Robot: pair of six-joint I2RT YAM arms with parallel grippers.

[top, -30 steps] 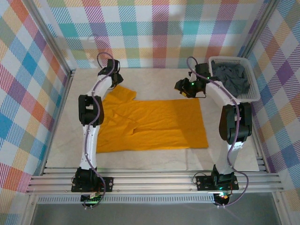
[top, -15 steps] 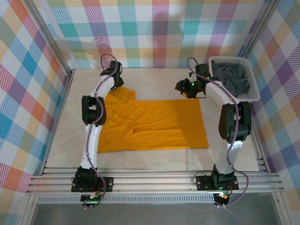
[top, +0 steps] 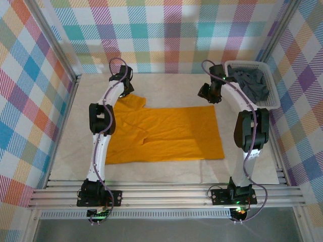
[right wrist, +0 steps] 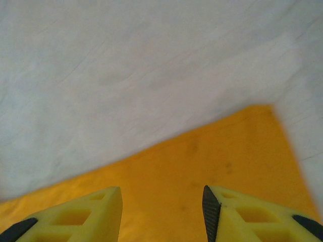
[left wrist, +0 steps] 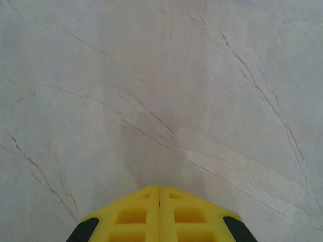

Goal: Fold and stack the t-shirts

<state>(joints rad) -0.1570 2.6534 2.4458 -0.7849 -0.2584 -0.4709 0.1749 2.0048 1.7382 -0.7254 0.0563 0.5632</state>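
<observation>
**Right gripper drew back toward the basket, jaws apart above the shirt's corner**

Over the last second the right gripper [top: 208,93] had swung a little away from the table's middle, toward the white slatted plastic basket [top: 273,104]. The left arm had only nudged slightly. The bright orange-yellow soft cloth t-shirt [top: 166,132] had not shifted. It lay spread flat in the middle of the pale veined marble-look table [top: 166,83], sleeves toward the left arm and hem toward the right.

In the right wrist view the right gripper's two yellow fingers stood well apart with nothing between them, above the shirt's far hem corner. Bare table showed beyond that corner. The left gripper [left wrist: 160,189] had its fingers pressed together, pinching the edge of the far sleeve. The dark slate-grey cloth t-shirts [top: 251,82] sat heaped in the basket at the far right.

The orange shirt looked light, limp and thin, so it would likely drape and drag rather than keep any shape. A pinch on one layer near a corner or edge seemed the surest hold, with both far corners lifted together to bring the fold over evenly. A grip taken too far in risked bunching the cloth, and the smooth table might let the whole shirt slide.
</observation>
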